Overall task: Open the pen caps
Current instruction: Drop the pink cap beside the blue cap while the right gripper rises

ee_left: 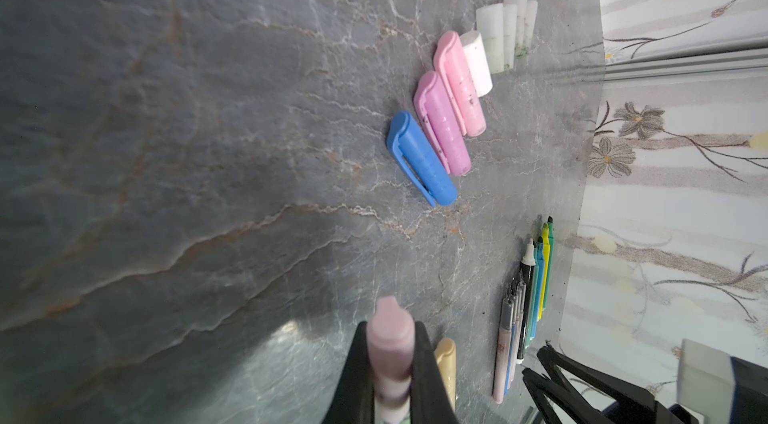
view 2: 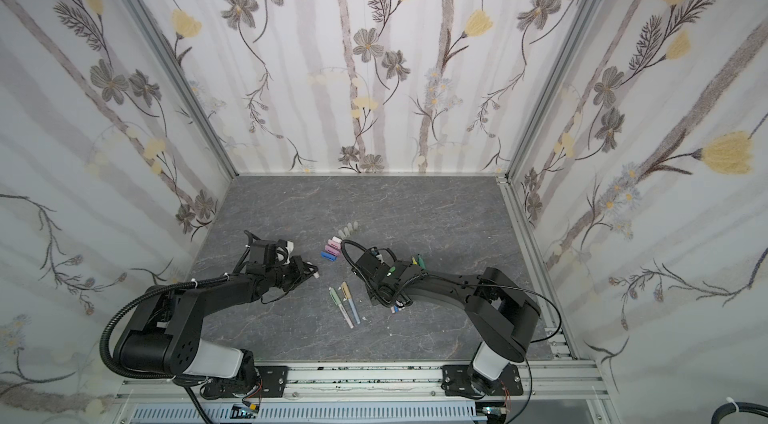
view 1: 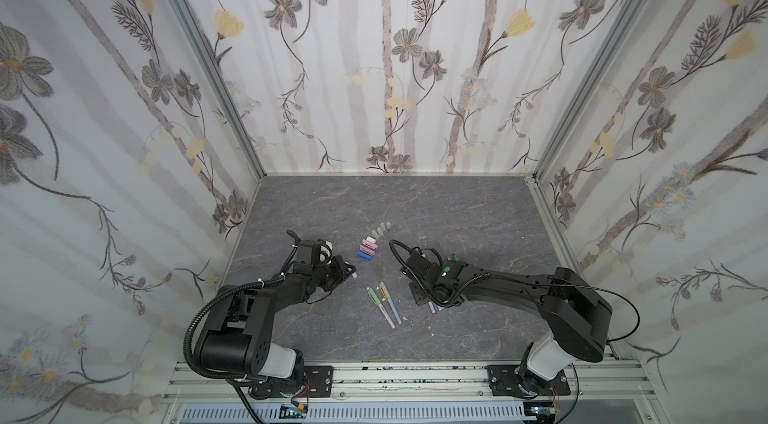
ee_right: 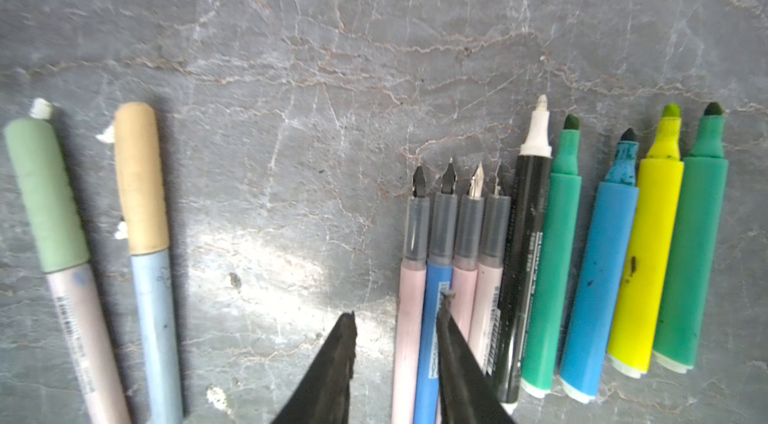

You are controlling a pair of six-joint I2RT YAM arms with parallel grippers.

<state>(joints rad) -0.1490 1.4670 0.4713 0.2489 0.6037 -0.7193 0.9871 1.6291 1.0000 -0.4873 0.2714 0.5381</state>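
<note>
Currently, a pink cap [ee_left: 390, 345] is clenched in the left gripper [ee_left: 390, 328]; the right gripper [ee_right: 397, 314] is seen released, fingers parted, over the row of 9 uncapped pens [ee_right: 540, 255].

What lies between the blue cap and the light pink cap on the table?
A purple-pink cap lies there, apparently touching both the blue cap and the light pink cap. The left wrist view shows it.
</note>
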